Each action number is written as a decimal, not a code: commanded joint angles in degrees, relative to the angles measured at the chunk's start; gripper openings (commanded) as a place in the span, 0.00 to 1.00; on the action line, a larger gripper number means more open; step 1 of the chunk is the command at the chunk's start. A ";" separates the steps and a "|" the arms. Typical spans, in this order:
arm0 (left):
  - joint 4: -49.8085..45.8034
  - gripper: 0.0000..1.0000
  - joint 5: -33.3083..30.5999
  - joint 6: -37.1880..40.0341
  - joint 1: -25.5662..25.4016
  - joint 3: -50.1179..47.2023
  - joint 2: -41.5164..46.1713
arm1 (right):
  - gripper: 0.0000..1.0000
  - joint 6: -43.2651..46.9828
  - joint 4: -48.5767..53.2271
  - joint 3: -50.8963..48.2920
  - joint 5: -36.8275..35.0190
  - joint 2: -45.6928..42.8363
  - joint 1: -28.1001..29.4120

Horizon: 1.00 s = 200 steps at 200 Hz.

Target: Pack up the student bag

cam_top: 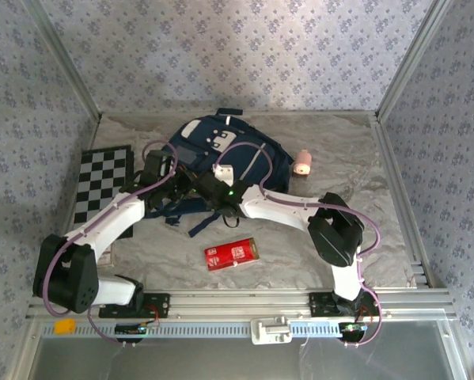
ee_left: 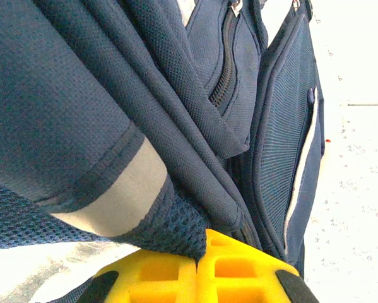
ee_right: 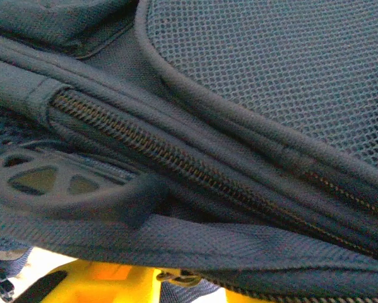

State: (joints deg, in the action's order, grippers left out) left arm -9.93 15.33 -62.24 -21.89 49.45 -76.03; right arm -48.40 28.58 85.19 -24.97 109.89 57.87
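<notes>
Pinching mesh of the one student bag (cam_top: 256, 162) in the fully closed left tool (ee_left: 201, 243); resting the right tool (cam_top: 205, 184), partly open, at its six o'clock.

**Papered Booth, Crinkled Tabletop**

Walls (cam_top: 221, 47) papered in pale grey-blue with a small repeating floral print close in the back and both sides. They are joined by slanting aluminium posts (cam_top: 62, 59). The table (cam_top: 355, 158) wears a wrinkled, marbled grey sheet. An aluminium rail (cam_top: 244, 305) runs along its near edge. The light is even, seemingly from overhead.
</notes>
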 commanded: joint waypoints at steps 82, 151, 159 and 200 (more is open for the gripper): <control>2.99 0.00 2.59 0.41 -0.96 1.09 2.99 | 0.18 3.63 -0.18 0.79 -2.65 0.18 -1.52; 0.73 0.00 0.75 3.80 2.60 3.43 -0.56 | 0.00 5.52 2.97 -1.08 -2.00 -1.93 -0.58; 1.52 0.00 1.54 3.86 3.88 3.82 -1.80 | 0.00 5.76 2.81 -2.35 -0.69 -2.82 -0.56; 1.55 0.00 2.70 5.62 9.51 9.39 -8.46 | 0.00 5.60 2.03 -10.82 4.64 -8.07 -0.47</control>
State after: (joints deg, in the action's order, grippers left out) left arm -11.97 18.17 -59.13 -16.21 52.84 -82.28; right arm -43.42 27.83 79.11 -22.00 106.19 57.87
